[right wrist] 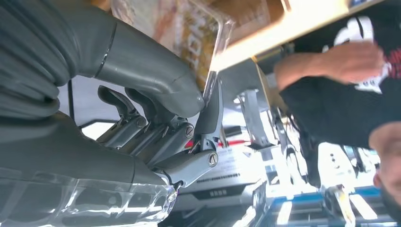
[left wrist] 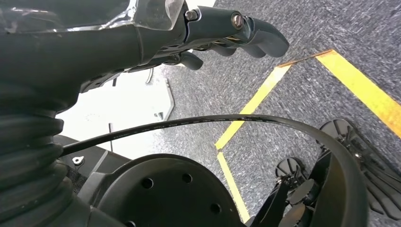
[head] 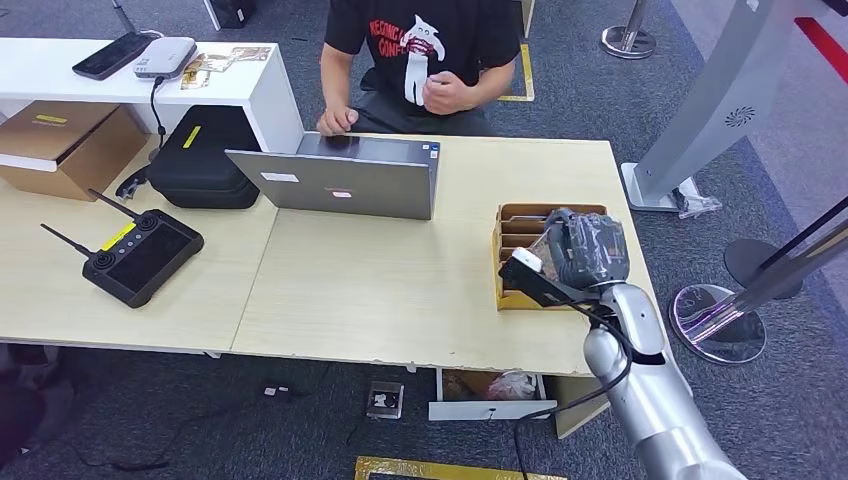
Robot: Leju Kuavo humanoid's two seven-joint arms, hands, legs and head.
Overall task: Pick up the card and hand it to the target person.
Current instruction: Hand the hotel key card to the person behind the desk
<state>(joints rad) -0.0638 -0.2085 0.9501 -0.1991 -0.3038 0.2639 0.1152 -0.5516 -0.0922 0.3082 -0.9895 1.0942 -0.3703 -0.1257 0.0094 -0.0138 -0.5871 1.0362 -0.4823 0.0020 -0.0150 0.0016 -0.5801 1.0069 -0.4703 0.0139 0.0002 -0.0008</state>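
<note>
Our right hand (head: pixel 585 250) sits over the card box (head: pixel 512 222) at four o'clock on the tabletop (head: pixel 400 290), thumb and a finger pinching a clear-sleeved card (right wrist: pixel 215 52). We should keep that pinch firm, lift straight clear, then reach toward the person (head: pixel 430 60) at twelve o'clock. Our left hand (left wrist: pixel 227 33) hangs curled, holding nothing.

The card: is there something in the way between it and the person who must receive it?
The right hand pinches the card at the card box. The person sits across the table. The open laptop stands before the person, beside the direct line; nothing visible blocks it.
</note>
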